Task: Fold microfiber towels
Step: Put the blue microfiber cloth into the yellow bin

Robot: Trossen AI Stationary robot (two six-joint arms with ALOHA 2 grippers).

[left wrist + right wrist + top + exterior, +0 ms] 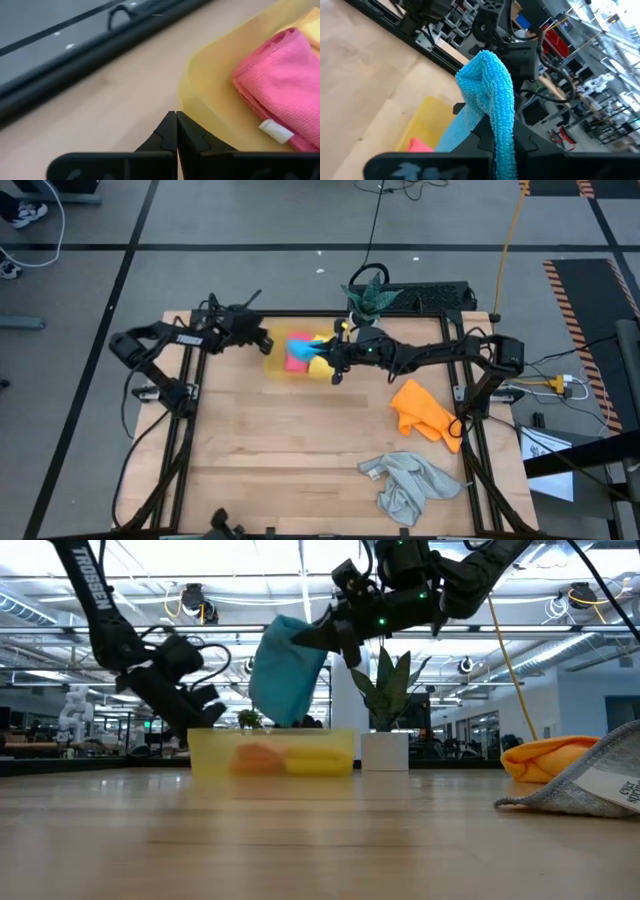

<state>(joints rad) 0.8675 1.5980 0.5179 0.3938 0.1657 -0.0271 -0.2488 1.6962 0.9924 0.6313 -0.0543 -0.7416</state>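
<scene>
The blue towel [287,670] hangs above the yellow tray [270,753], pinched in the right gripper [333,363], whose fingers are clamped on it. Folded pink [280,95] and yellow [318,759] towels already lie in that tray. I'd say the job's about half done: the orange towel [425,412] and grey towel [408,483] sit crumpled on the table [280,450], while the left gripper [176,134], pressed together, pushes the tray.

The right gripper [335,370] holds a bright blue microfiber towel [285,668] hanging above the translucent yellow plastic tray [275,367], so room directly beneath it is blocked by the folded pink towel [280,95] and yellow towel [318,758] inside. The left gripper [176,131], shut, pushes against the tray's end nearest its own arm. Bare wooden tabletop [290,440] lies open in front of the right gripper, while a crumpled orange cloth [425,412] and light grey cloth [410,480] occupy the side nearer its arm base.
</scene>
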